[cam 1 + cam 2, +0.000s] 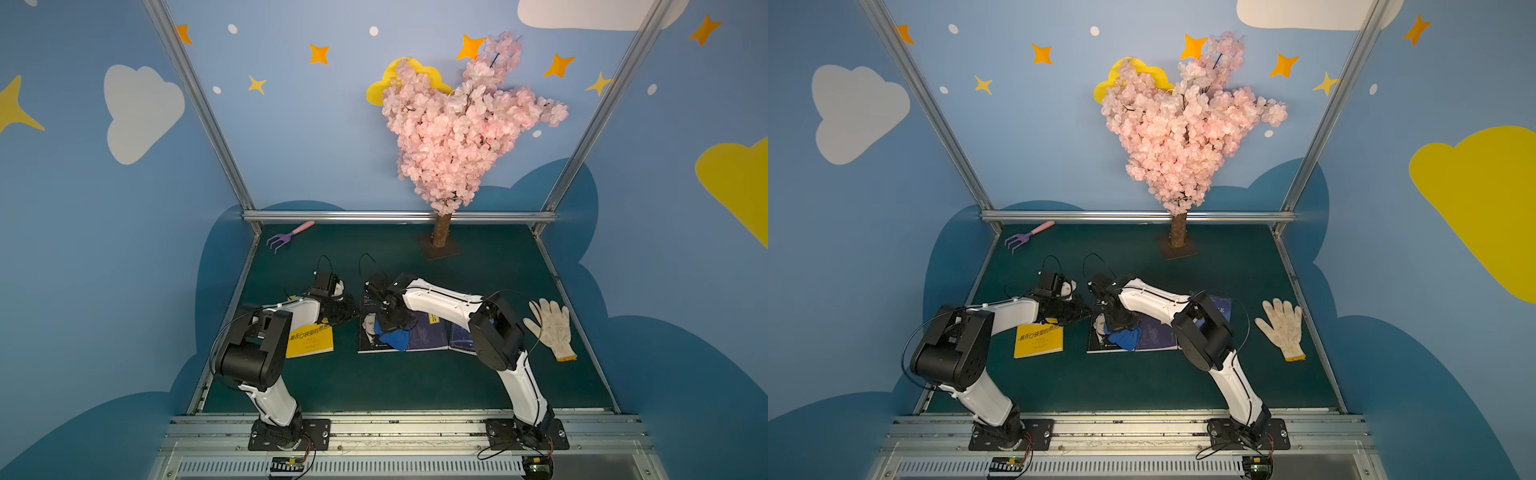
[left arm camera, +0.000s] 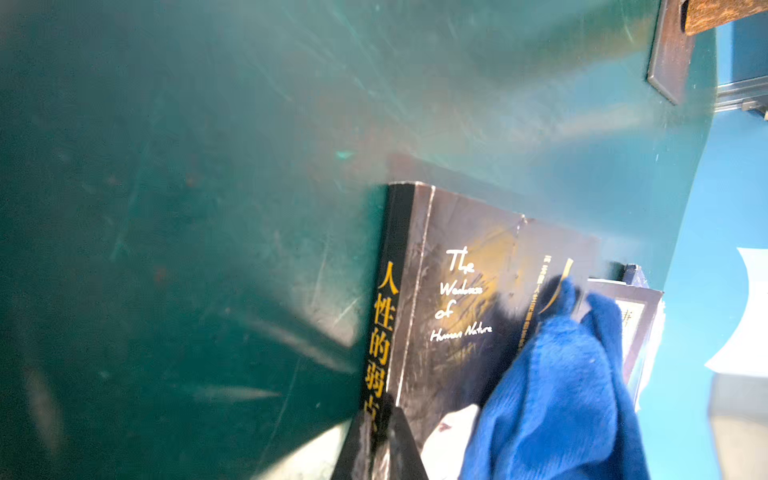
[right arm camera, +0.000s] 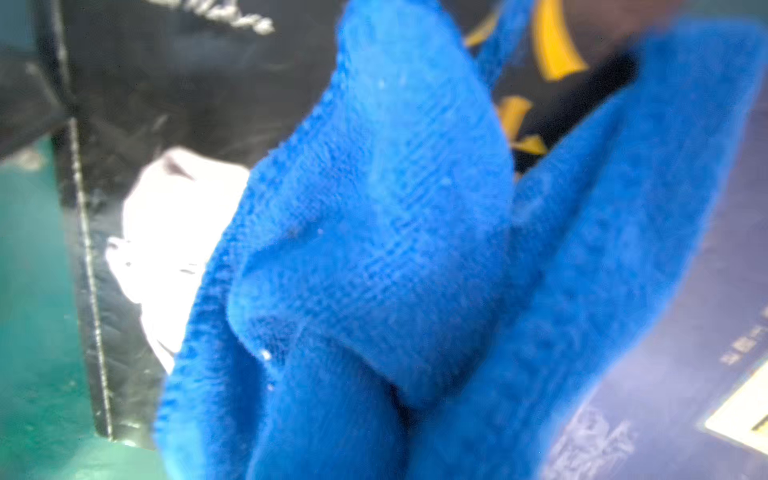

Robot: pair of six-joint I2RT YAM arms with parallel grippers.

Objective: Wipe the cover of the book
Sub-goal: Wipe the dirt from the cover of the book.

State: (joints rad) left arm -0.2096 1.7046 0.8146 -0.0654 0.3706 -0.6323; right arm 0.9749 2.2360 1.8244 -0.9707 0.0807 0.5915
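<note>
black book [image 1: 369, 301] beneath right tool [image 1: 395, 326], blue cloth [image 1: 398, 340] on its cover

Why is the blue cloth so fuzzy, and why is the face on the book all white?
Right wrist view: the blue cloth sits too near the lens, so it blurs, and glare whitens the face on the black book. Left wrist view: light streaks the green table.

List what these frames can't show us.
- Right gripper tips: right wrist view, buried in the blue cloth.
- Left gripper: left wrist view, mostly cut off by the frame edge.
- Black book cover: partly under the cloth; portrait blown out white.
- Yellow book title: both top views, left arm covers part.
</note>
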